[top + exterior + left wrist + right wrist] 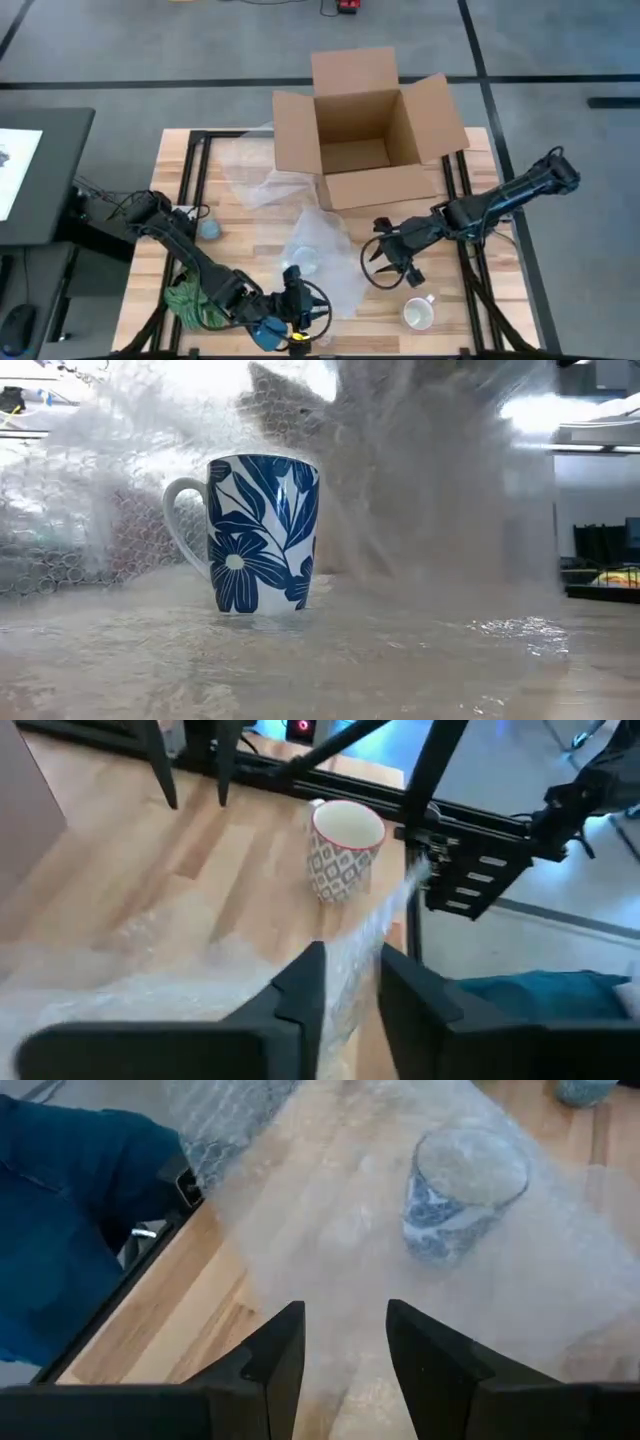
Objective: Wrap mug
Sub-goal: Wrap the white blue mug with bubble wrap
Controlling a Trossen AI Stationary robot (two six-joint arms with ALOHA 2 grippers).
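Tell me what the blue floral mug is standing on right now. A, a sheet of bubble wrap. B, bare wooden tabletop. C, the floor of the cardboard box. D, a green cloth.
A. The low view shows the blue floral mug upright on the sheet of bubble wrap, which spreads under it and rises behind it; the right wrist view shows the same wrap around the mug's base.

White mug (pixel 262 532) with blue flower pattern, clear bubble wrap (pixel 440 490), grey-patterned white mug (pixel 343 850), brown cardboard box (pixel 365 125)
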